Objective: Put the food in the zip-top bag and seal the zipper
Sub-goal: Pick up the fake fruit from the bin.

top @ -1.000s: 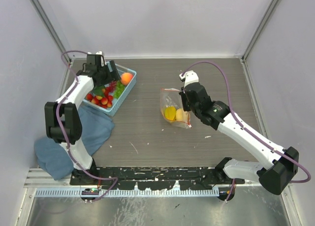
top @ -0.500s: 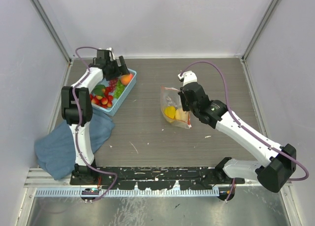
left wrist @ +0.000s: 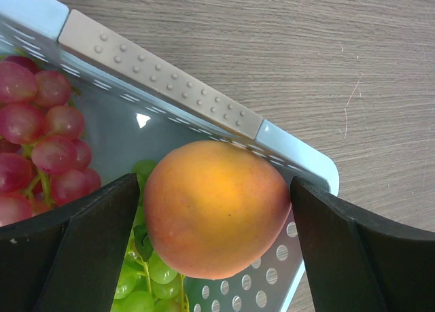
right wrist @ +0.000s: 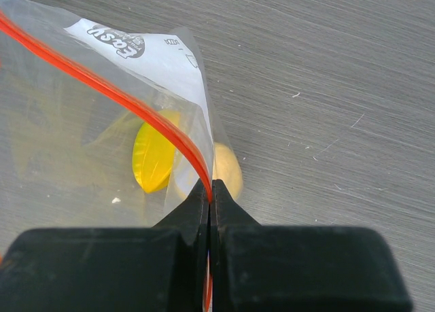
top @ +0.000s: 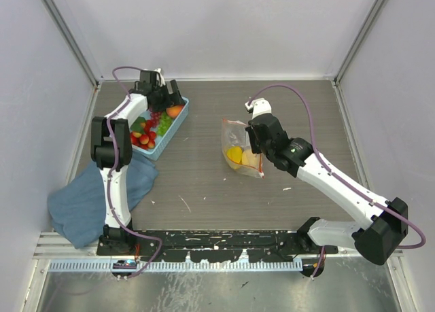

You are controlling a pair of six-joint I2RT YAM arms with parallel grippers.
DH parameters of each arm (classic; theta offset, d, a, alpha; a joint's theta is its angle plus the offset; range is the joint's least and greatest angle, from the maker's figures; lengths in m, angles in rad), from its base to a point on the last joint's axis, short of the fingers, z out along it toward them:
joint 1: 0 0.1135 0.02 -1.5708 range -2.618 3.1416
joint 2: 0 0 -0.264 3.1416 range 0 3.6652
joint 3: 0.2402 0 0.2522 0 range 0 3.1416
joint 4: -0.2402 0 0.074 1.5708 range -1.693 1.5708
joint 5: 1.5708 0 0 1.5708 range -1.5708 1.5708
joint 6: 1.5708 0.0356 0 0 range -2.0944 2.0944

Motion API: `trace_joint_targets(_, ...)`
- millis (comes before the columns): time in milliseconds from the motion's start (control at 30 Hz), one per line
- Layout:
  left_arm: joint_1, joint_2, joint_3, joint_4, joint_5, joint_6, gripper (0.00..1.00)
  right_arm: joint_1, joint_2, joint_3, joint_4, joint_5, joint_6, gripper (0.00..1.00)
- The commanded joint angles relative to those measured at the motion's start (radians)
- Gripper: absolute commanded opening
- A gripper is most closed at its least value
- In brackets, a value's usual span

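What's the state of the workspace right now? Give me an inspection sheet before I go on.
Surface: wood-grain table, a few white specks.
Job's things: zip-top bag resting on the table, yellow fruit inside; peach, grapes and red berries in the basket.
Clutter: blue cloth at the near left.
Grippers: left gripper open, fingers either side of the peach; right gripper shut on the zipper.
Cables: purple cable looping over each arm.
Surroundings: plain grey walls, metal rail at the near edge.
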State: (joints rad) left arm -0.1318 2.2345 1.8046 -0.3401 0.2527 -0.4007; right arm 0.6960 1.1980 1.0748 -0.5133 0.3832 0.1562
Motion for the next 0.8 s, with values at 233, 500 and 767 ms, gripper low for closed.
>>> trace_joint_targets(233, -0.006, -0.012, 0.025, -0.045, 0.015, 0.019, 0.77, -0.003, -0.015, 0.036, 0.029, 0.014, 0.006, 0.01)
trace_joint_targets(500, -0.008, -0.127, -0.026, -0.073, -0.026, 0.03, 0.75, -0.003, -0.032, 0.036, 0.025, 0.015, 0.012, 0.01)
trace_joint_targets(767, -0.021, -0.101, -0.007, -0.139, -0.053, 0.008, 0.87, -0.003, -0.037, 0.03, 0.026, 0.0, 0.02, 0.01)
